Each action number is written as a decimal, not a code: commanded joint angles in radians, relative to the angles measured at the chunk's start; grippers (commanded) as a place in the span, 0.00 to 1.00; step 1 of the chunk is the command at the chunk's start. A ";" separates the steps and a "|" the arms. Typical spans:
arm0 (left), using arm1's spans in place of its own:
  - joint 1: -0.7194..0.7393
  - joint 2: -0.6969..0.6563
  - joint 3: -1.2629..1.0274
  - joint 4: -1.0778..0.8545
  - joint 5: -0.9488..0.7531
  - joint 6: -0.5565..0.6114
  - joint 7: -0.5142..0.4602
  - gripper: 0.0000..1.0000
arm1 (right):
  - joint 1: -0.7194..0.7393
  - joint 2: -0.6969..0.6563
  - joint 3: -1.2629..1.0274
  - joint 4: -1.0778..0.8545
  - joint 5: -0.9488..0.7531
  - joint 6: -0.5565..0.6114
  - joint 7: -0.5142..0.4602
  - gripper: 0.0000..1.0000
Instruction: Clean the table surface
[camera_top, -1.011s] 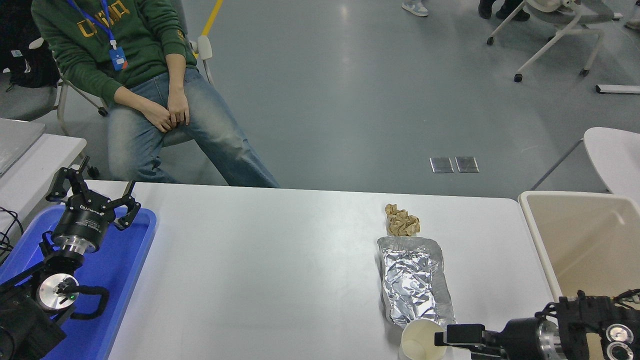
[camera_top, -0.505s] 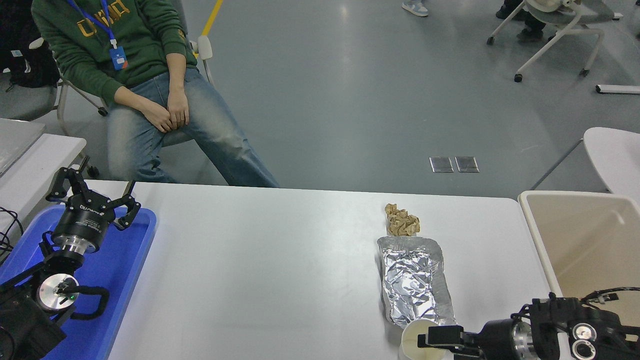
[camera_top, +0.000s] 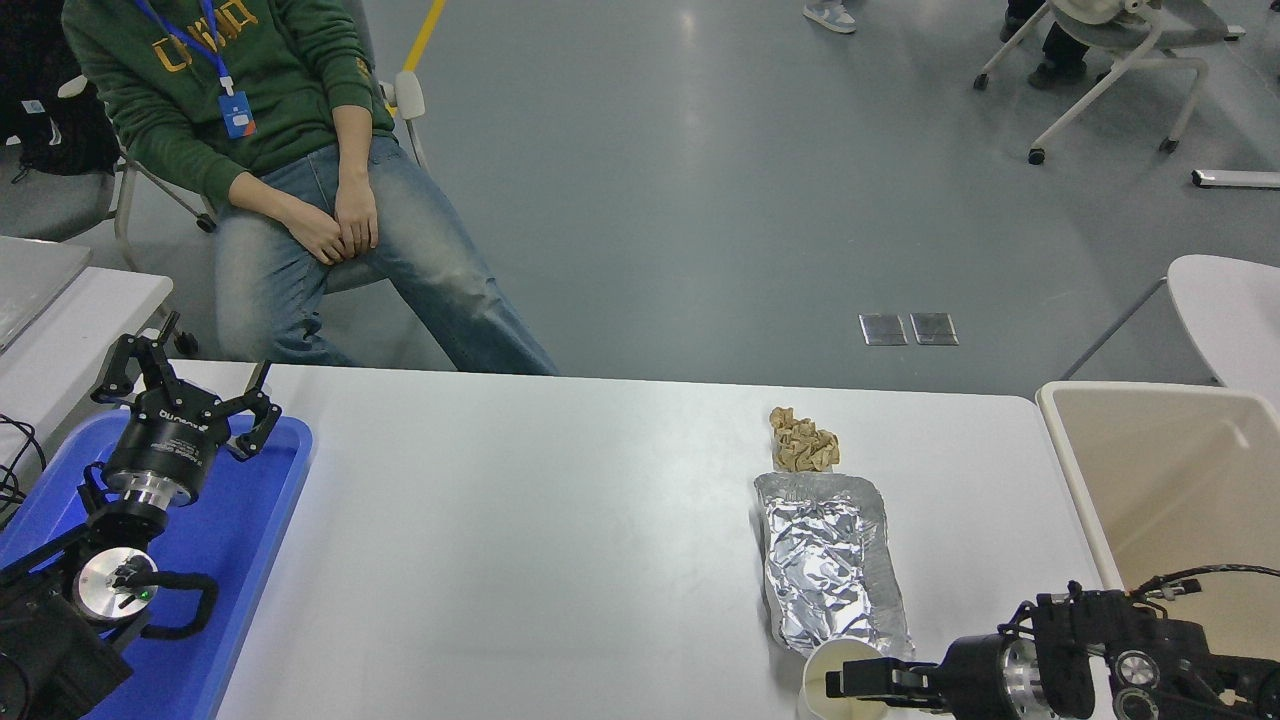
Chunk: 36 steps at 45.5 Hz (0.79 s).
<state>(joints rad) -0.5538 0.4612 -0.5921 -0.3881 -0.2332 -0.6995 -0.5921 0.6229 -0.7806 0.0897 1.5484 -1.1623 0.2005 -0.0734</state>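
Since one second ago, the right tool (camera_top: 845, 684) has moved to the left and lower, and one finger now reaches over the mouth of the paper cup (camera_top: 835, 682). I cannot tell how far this tool is open, or if it really holds the cup, because the cup rim and the picture edge hide the fingers. The cup, the foil bag and the paper ball stay where they were.

The white table (camera_top: 540, 520) fills the middle of the view, and I take the foil bag (camera_top: 830, 565) as landmark. This crumpled silver bag lies flat on the right part of the table. Just behind it, at the far end, sits a ball of crumpled brown paper (camera_top: 803, 440), almost touching the bag. The paper cup stands at the near end of the bag, touching it, at the table's near edge. To the right of the bag, past the table's edge, is the beige bin (camera_top: 1075, 470). Far to the left of the bag is the blue tray (camera_top: 255, 530), and above it the left tool (camera_top: 190, 385) is parked with fingers spread wide, holding nothing. Behind the table, left of the bag, a person (camera_top: 290, 180) sits on a chair.
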 joint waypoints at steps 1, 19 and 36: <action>0.000 0.000 0.000 0.000 0.000 0.000 0.000 1.00 | 0.009 -0.017 0.004 0.004 -0.027 0.011 -0.002 0.00; 0.000 0.000 0.000 0.000 0.000 0.000 0.000 1.00 | 0.009 -0.100 0.004 0.050 -0.019 0.020 -0.002 0.00; 0.000 0.000 0.000 0.000 0.000 0.000 0.000 1.00 | 0.080 -0.334 0.027 0.085 0.113 0.063 0.024 0.00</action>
<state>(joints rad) -0.5538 0.4615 -0.5921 -0.3881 -0.2332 -0.6995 -0.5921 0.6471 -0.9682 0.1056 1.6174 -1.1510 0.2395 -0.0669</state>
